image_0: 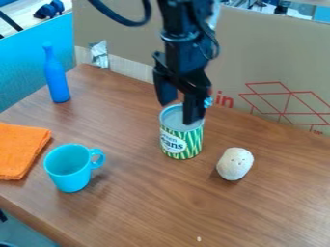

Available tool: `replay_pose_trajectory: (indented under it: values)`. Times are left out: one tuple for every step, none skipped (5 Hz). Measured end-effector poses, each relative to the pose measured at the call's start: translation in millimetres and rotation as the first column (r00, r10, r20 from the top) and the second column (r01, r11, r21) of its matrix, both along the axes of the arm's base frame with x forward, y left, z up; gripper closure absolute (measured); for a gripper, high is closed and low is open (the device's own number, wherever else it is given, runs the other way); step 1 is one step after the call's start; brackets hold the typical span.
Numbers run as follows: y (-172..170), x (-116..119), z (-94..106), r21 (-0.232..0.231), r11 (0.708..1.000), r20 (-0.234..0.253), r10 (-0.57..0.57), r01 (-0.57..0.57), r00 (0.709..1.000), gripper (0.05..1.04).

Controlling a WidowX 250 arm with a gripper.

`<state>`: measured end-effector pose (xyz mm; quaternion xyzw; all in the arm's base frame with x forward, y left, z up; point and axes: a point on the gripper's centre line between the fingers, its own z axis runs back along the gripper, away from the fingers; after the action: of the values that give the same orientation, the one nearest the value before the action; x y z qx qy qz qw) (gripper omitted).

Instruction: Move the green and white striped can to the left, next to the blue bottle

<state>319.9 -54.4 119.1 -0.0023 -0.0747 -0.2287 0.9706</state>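
Gripper (180, 114) spread at the top of a green-striped can (182, 147)

I have the black arm (185, 46) coming down from the top edge, its two fingers parted, with a gap I can see between them. One reaches the far side of the can's rim; the other overlaps its grey top. I cannot tell whether either touches. The can stands upright on a brown wood-grain table (283, 207), near the cardboard wall (270, 53) behind, which has a red line drawing at its right. Crumpled silver material (99, 54) sits against that wall's left part, and a blue panel (22, 62) borders the table's left side.

Upright by that panel I see a blue bottle (56, 79). Nearer me are an orange cloth (22, 149) at the left edge and a turquoise mug (69, 169), handle toward the can. Right of the can lies a white rounded object (235, 164) with dark specks. Dark blue items (48, 9) rest beyond the panel.
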Motion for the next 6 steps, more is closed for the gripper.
replay_pose_trajectory:
  values:
    - [-8,8,-4.1,0.047,0.998,-0.028,-0.035,0.036,0.999,0.082]
    - [-15,12,-8.6,0.071,0.996,-0.037,-0.051,0.053,0.998,0.082]
    - [-20,15,-12.7,0.097,0.993,-0.053,-0.063,0.068,0.997,0.082]
    - [-20,18,-20.8,0.121,0.99,-0.092,-0.057,0.068,0.994,0.082]
    - [-17,22,-24.8,0.134,0.99,-0.1,-0.037,0.05,0.994,0.082]
    - [-11,26,-27.9,0.137,0.99,-0.111,-0.022,0.037,0.994,0.082]
